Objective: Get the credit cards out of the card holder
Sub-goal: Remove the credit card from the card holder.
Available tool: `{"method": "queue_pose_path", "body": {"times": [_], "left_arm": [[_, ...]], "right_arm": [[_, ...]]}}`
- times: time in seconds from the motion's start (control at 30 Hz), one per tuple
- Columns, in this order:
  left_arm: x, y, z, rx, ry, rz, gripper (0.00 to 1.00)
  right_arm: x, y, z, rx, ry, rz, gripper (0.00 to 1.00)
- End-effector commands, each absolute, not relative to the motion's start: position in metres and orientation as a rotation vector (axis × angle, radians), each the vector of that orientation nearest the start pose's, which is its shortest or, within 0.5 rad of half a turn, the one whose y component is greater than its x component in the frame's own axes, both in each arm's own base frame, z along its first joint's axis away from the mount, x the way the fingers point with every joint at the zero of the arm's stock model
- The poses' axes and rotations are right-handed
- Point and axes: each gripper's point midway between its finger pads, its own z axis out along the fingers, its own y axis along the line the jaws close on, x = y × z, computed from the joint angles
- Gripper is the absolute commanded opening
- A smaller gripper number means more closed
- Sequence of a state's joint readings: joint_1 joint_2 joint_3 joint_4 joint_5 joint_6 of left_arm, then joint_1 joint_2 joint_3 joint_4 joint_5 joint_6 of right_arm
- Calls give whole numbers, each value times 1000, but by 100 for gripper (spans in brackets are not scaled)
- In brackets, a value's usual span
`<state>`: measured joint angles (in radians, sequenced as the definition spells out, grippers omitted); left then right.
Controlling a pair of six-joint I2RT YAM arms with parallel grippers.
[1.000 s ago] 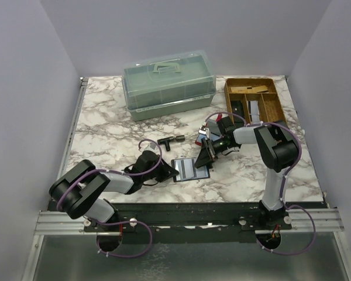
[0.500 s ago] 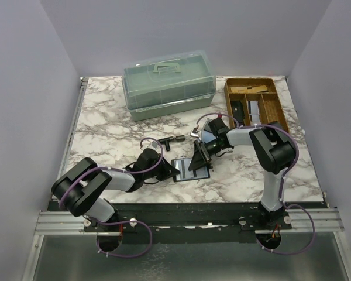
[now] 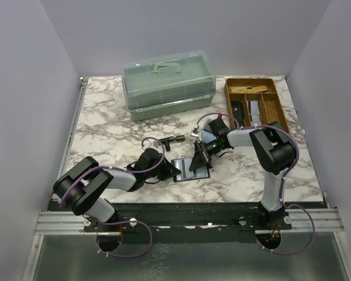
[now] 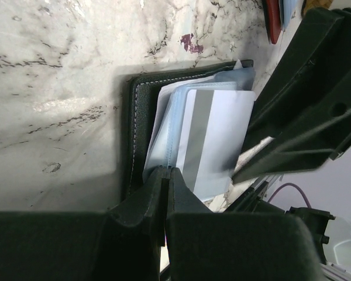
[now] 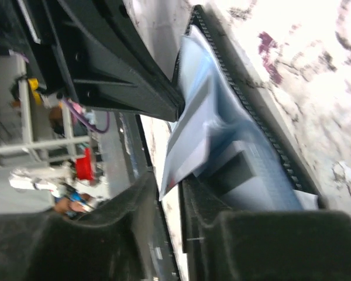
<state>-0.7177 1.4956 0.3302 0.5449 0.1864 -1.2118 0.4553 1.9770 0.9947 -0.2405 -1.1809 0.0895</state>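
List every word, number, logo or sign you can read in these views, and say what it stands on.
No text can be read.
The credit cards show only a plain grey stripe and no print. The card holder, lidded box and wooden tray bear no legible marks.

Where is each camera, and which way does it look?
Top external: up high behind the arms, looking down at the table; both arms, the left gripper and the right gripper show.
Left wrist: on the left arm, facing down its own gripper at the card holder and credit cards.
Right wrist: on the right arm, facing low along its own gripper at the same cards.
Shared: both wrist views see the cards, and each sees the other arm's gripper.
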Motion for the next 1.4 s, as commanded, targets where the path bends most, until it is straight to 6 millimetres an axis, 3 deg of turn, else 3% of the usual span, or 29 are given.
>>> {"method": "queue_pose_path", "body": {"times": [0.0,0.07,0.1,0.43,0.63,0.87,1.1,1.37], "left_arm": [[191,-260,-8,-502,2561,-1034,0],[190,-259,-9,-502,2563,-1031,0],[190,-258,-9,-504,2562,-1029,0],[185,-243,-19,-549,2561,-972,0],[184,-234,-18,-572,2545,-965,0],[184,-232,-15,-570,2533,-971,0],[187,-232,-1,-547,2496,-989,0],[199,-227,34,-475,2406,-966,0]], "right_arm": [[217,287,32,-718,2541,1753,17],[218,287,31,-694,2561,1752,2],[218,287,31,-686,2570,1754,0],[223,276,39,-652,2557,1755,0],[221,265,33,-646,2594,1738,0],[223,256,33,-744,2589,1635,0],[235,245,46,-815,2551,1503,0],[236,239,47,-855,2560,1466,0]]}}
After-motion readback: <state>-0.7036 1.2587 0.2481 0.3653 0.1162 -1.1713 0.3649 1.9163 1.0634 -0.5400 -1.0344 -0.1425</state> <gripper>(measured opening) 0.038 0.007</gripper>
